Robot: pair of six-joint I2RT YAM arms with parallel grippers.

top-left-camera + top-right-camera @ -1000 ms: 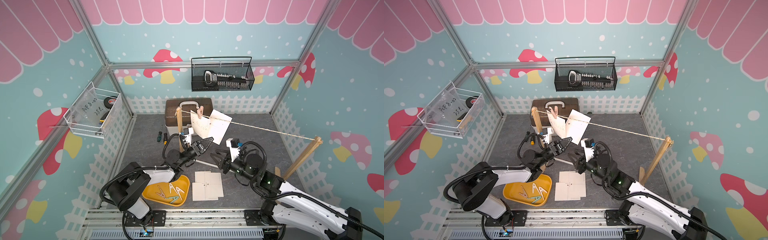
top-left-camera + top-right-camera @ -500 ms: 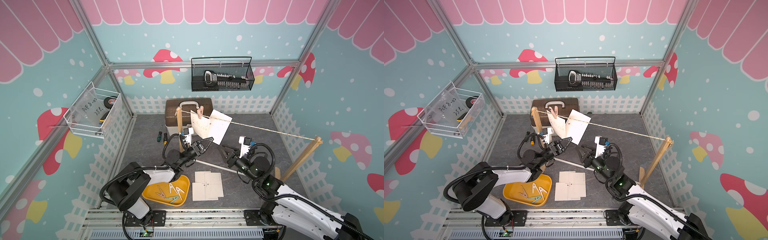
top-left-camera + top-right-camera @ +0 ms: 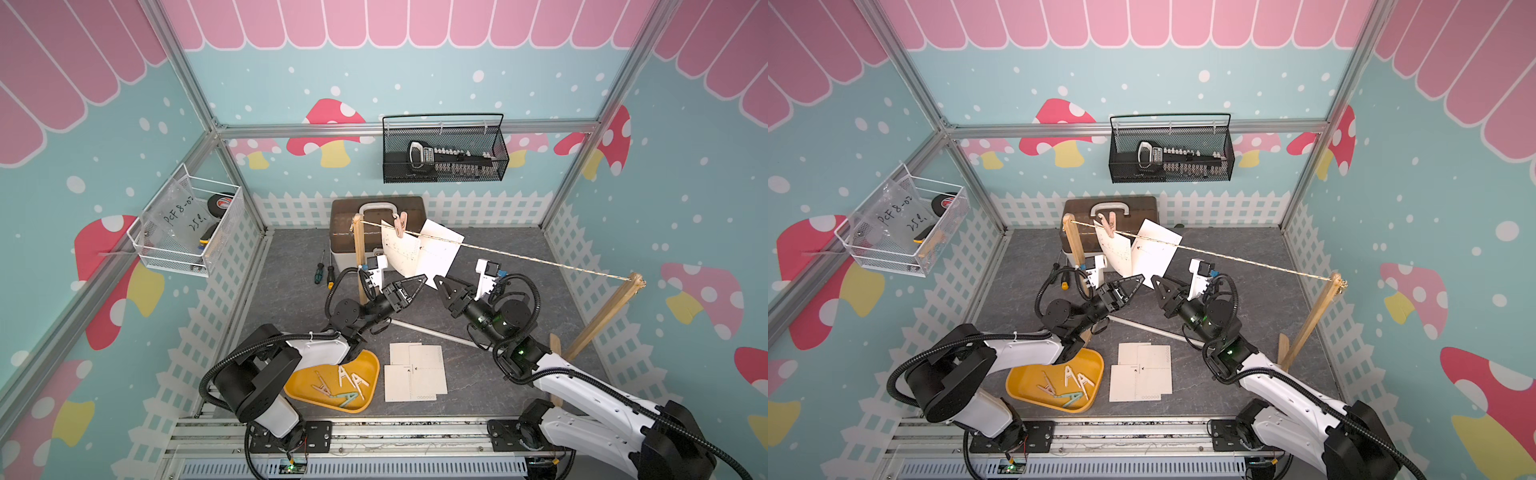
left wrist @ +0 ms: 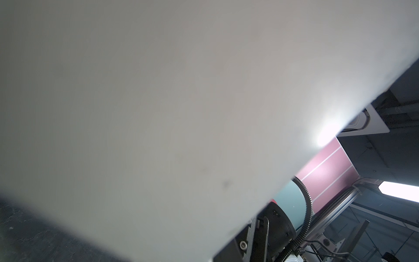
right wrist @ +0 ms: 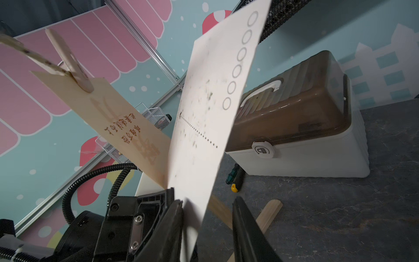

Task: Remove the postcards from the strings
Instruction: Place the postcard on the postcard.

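Observation:
The string point(image 3: 519, 257) runs between two wooden posts. A pink peg point(image 3: 400, 224) pins one postcard point(image 3: 395, 253) to it. A second, white postcard point(image 3: 440, 249) leans across the string beside it; its row of circles shows in the right wrist view point(image 5: 210, 90). My left gripper point(image 3: 420, 280) is shut on this card's lower corner, and the card fills the left wrist view point(image 4: 181, 102). My right gripper point(image 3: 441, 284) stands open at the same corner, with the card's edge between its jaws point(image 5: 207, 200), against one finger point(image 5: 174, 217). Three more postcards point(image 3: 415, 374) lie flat on the floor.
A yellow tray point(image 3: 299, 380) holds several pegs in front of the left arm. A brown-lidded box point(image 3: 345, 208) stands behind the left post point(image 3: 358, 249), with two screwdrivers point(image 3: 322, 272) beside it. A white rod point(image 3: 432, 332) lies on the floor. The right post point(image 3: 602, 316) leans.
My right gripper has moved sideways toward the hanging white postcard's lower corner, and its jaws now straddle the card's edge. The left gripper has stayed put.

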